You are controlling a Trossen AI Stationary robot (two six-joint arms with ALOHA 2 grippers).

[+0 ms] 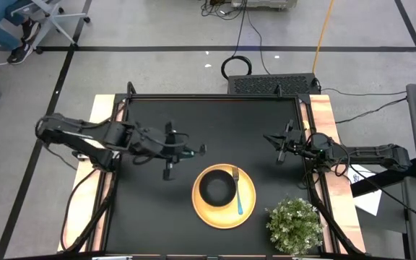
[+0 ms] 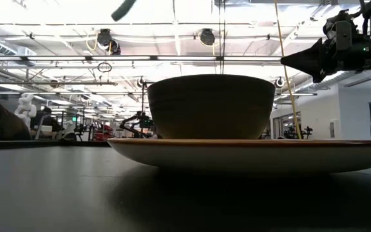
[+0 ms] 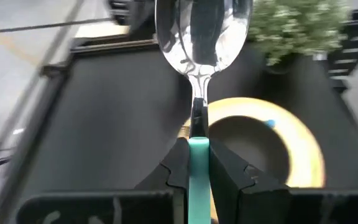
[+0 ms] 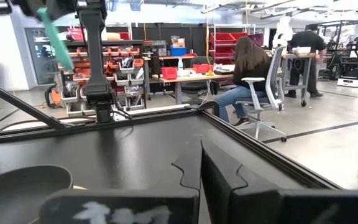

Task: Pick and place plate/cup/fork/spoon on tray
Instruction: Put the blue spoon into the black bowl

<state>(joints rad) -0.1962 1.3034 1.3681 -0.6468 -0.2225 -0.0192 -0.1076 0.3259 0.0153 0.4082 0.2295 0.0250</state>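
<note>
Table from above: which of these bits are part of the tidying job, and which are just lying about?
Job: tray, cup on it, fork beside cup, spoon held in left pincer.
Lying about: potted plant.

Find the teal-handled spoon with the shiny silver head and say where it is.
The teal-handled silver spoon is off the table, clamped by its handle in the left gripper. In the high view it hangs over the black tabletop, left of the round yellow tray.
</note>
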